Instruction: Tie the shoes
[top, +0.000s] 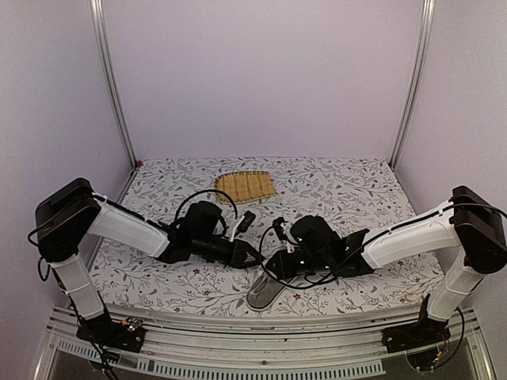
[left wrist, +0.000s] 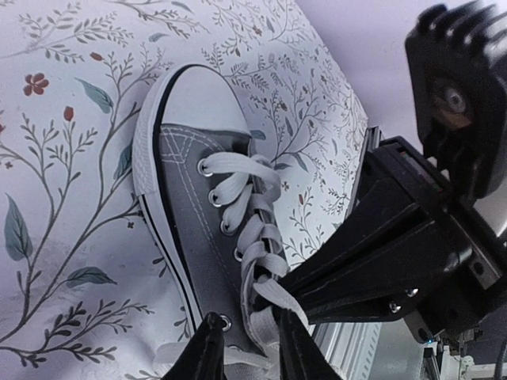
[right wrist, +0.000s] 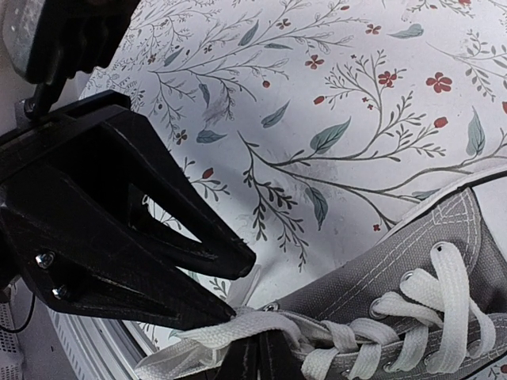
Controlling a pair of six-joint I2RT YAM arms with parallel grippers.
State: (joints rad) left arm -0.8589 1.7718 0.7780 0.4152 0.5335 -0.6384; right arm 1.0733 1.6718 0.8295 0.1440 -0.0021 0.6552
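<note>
Nearest the overhead camera, both my arms reach in from the near edge, and my left pincer (top: 255,256) and right pincer (top: 274,265) meet over the grey sneaker (top: 265,291). It sits on the flowered tabletop (top: 356,190), close to the front edge and midway between my two bases. A yellow woven mat (top: 245,186) lies well apart, near the back wall.

From my left wrist, my left pincer (left wrist: 247,348) fills the bottom edge with its jaws part-way open. They straddle the upper end of the white laces (left wrist: 245,214) and the grey eyelet strip, and I cannot tell whether they press on either. The sneaker (left wrist: 190,229) points away, its white toe cap (left wrist: 202,99) farthest off. My right pincer (left wrist: 289,286) comes in from the right, closed, its tips at a lace strand.

From my right wrist, my right pincer (right wrist: 255,358) is closed tight at the bottom edge, pinching a strand of the laces (right wrist: 214,334) that trails off to the left. My left pincer (right wrist: 242,286) looms on the left with its fingers spread, a bit of lace between the tips. The sneaker (right wrist: 380,277) lies at the lower right on the tabletop (right wrist: 356,47).
</note>
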